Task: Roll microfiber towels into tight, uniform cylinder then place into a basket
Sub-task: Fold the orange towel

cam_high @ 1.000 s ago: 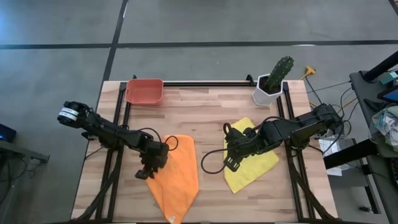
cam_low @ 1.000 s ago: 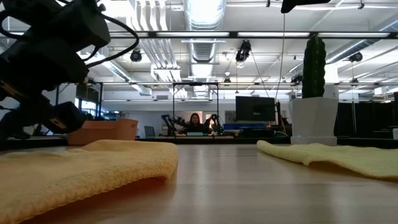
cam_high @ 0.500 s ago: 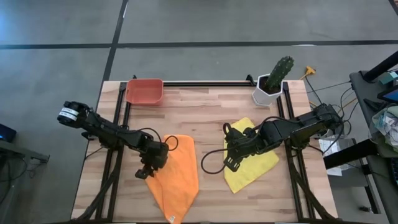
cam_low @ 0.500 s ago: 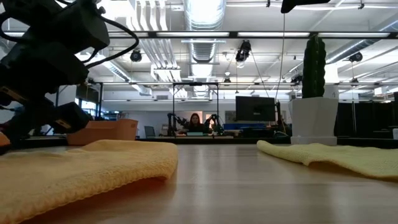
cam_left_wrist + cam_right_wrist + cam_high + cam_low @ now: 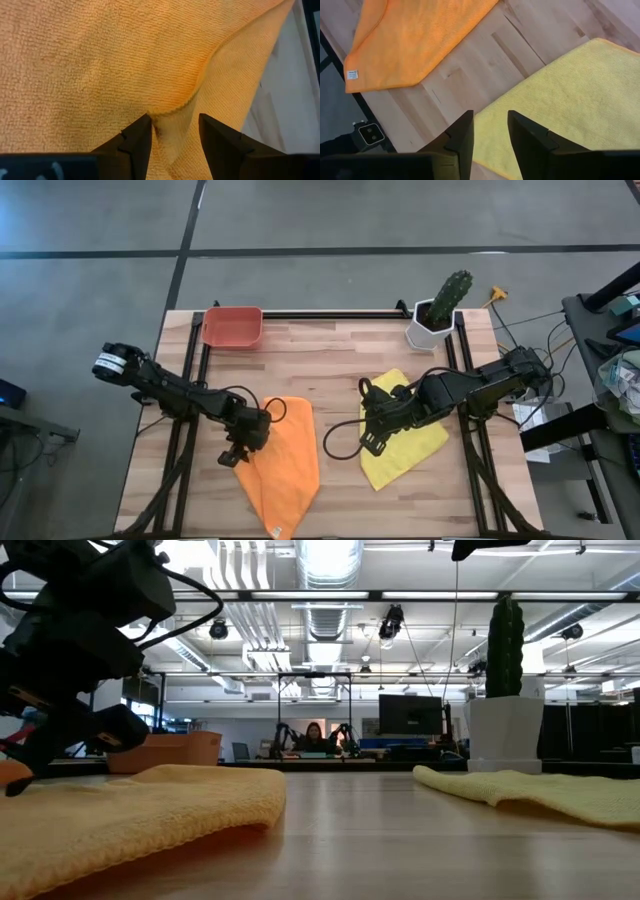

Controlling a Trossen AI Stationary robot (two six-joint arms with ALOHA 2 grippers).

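Left gripper is down on the left edge of the orange towel, fingers spread. In the left wrist view its fingers straddle a raised fold of orange cloth; the fold edge sits in the gap, but the jaws are not closed on it, so nothing is gripped. In the low view the same gripper hangs just over the far left part of the towel.

Right gripper hovers well above the left edge of the yellow towel, also parted. Right wrist view: fingers apart, over the yellow towel's edge and bare table wood, holding nothing. The orange towel shows beyond, with a small white label at one corner.

Both towels lie flat and unrolled on the wooden table, orange front-left of centre, yellow front-right, well apart with bare wood between them.

Basket is at the back-left of the table, nothing in it that I can see, well apart from both towels. White pot with cactus stands at the back-right, just behind the yellow towel.

Low view also shows a person seated far back in the room.
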